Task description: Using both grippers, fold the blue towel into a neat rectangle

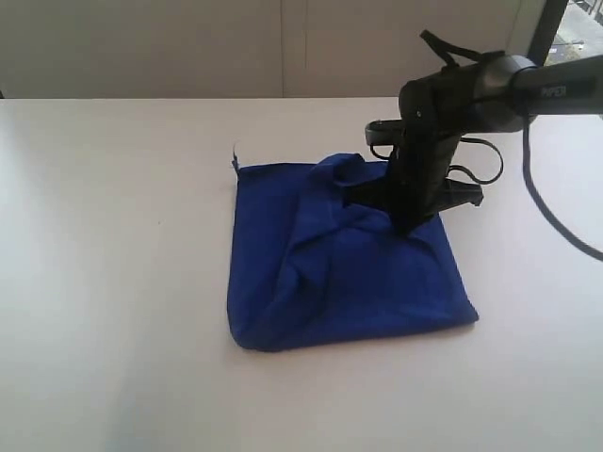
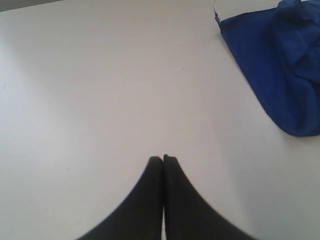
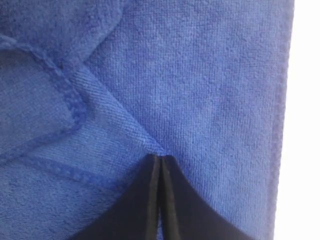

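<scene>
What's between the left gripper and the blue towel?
Only bare white table. The left wrist view shows nothing lying on the stretch from the shut left gripper to the blue towel.

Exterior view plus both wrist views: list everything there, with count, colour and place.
blue towel: one, royal blue, rumpled on the table, mid-scene.
table: one, white, under everything.
wall: one, pale, panelled, behind the table.
cable: one, black, hanging at the exterior view's right side.
left gripper: one, black, shut, over bare table, apart from the towel.
right gripper: one, black, shut on a towel crease, seemingly pinching it.
</scene>
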